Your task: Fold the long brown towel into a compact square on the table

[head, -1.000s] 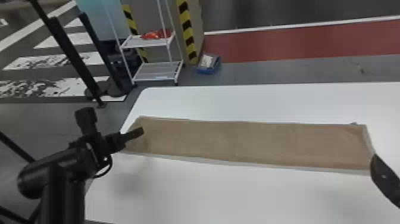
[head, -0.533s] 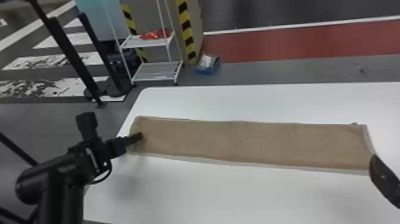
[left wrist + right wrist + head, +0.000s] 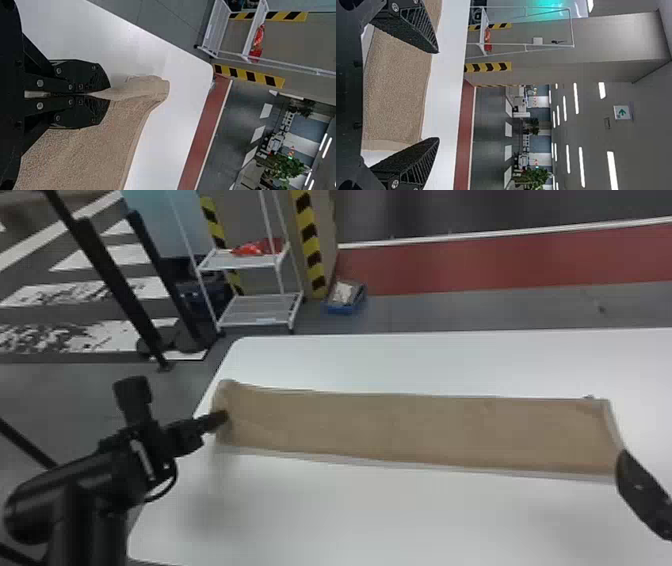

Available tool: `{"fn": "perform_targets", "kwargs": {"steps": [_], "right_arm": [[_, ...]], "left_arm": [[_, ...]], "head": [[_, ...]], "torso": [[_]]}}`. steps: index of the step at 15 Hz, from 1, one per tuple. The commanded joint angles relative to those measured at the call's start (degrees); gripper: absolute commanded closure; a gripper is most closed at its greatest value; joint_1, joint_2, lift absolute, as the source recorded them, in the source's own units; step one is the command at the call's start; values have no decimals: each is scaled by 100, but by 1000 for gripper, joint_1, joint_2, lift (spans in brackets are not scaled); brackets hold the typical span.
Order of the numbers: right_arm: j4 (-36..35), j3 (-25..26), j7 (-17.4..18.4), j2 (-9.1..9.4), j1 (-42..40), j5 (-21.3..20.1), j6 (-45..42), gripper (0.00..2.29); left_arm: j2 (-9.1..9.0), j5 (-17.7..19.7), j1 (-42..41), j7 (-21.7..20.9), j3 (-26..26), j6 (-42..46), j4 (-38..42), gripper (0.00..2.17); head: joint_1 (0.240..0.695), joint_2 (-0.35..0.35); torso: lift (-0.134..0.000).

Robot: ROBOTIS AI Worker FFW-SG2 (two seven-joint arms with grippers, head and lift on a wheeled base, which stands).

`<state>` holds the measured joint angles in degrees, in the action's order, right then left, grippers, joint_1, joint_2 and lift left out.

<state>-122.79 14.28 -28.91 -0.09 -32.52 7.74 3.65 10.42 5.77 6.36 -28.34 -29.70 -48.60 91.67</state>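
The long brown towel (image 3: 400,430) lies as a flat strip across the white table, its left end slightly raised. At that left end, my left gripper (image 3: 220,419) holds the towel's edge. In the left wrist view the left gripper (image 3: 110,93) is shut on the towel (image 3: 95,146), which drapes down from the fingers. Near the towel's right front corner is my right gripper (image 3: 622,460), seen in part at the right edge. The right wrist view has the right gripper (image 3: 438,95) with fingers wide apart, the towel (image 3: 399,87) lying beyond and between them.
The white table (image 3: 400,515) has its left edge beneath the left arm. Behind it on the floor stand a white wire shelf (image 3: 260,310) with a red item, a blue box (image 3: 345,297) and black posts (image 3: 115,285).
The towel's left end has lifted and curled up a little, held in my left gripper, which has shifted only slightly. The right gripper has barely moved.
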Motion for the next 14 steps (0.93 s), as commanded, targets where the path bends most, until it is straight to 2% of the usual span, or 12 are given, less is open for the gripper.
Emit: {"fn": "perform_targets", "kwargs": {"steps": [1,4,6,8,9,12,14], "right_arm": [[19,5,0,14,0,8,0,97],[1,-21,0,14,-9,-1,0,97],[1,5,-9,14,-35,8,0,97],[1,-13,0,14,-35,8,-18,97],[1,-39,-9,14,-44,8,-18,97],[-25,-48,-9,14,-88,8,-18,97],[-43,-30,-9,14,-123,8,-35,97]], "left_arm": [[-93,196,-320,-181,-221,-445,686,1919],[-181,319,-522,-330,-247,-1131,1714,1919],[-278,715,-584,-339,-397,-2098,2470,1919],[-348,961,-628,-260,-212,-2748,3208,1919],[-366,943,-610,-111,96,-3064,3455,1919],[-427,776,-338,276,1177,-3275,3850,1919],[-577,644,-100,628,1959,-3346,3912,1919]], "head": [[695,234],[695,230],[695,219],[695,192],[695,175],[695,112],[695,54]], "torso": [[-123],[-123],[-123],[-123],[-123],[-123],[-123]]}}
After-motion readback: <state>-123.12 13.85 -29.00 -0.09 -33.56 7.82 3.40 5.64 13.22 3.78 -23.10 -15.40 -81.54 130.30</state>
